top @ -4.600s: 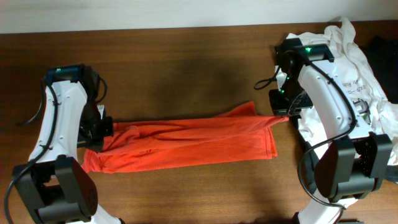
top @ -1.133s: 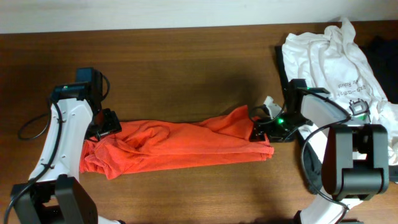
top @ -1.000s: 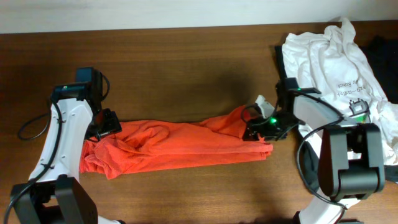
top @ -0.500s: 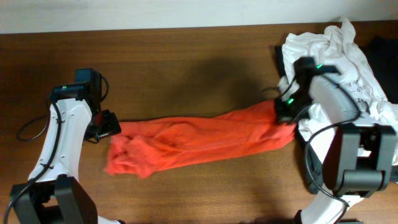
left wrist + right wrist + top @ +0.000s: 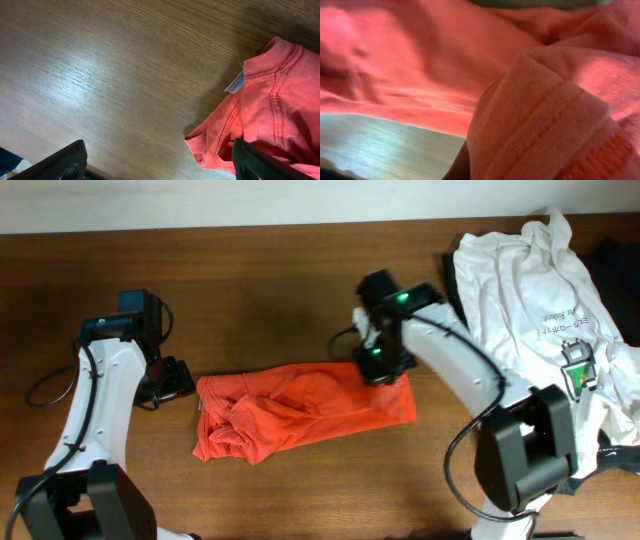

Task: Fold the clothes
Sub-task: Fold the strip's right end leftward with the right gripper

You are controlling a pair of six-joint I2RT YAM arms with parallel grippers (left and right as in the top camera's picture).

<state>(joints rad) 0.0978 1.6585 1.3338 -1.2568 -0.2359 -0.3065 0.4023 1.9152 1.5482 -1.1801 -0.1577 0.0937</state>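
The clothes lie in two places on the brown table. An orange-red T-shirt (image 5: pixel 300 412) is bunched at the centre, its right end doubled back to the left. My right gripper (image 5: pixel 376 368) is shut on that lifted end, above the shirt's upper right edge. In the right wrist view orange fabric (image 5: pixel 545 125) with a stitched hem fills the frame and hides the fingers. My left gripper (image 5: pixel 176 380) hangs open just left of the shirt, nothing between its fingers (image 5: pixel 65 161). The left wrist view shows the collar (image 5: pixel 272 57) and a white tag (image 5: pixel 234 82). A white tee (image 5: pixel 540 280) lies crumpled at the far right.
The white tee pile spreads under the right arm's base down to the right edge. A dark object (image 5: pixel 618 255) lies at the far right edge. A black cable (image 5: pixel 45 385) loops left of the left arm. Bare wood (image 5: pixel 270 290) runs behind the orange shirt.
The right gripper shut on the shirt's right end, pulled it right once the left gripper let go, then carried it left over the shirt, which is now shorter and bunched. The left arm shifted and turned slightly.
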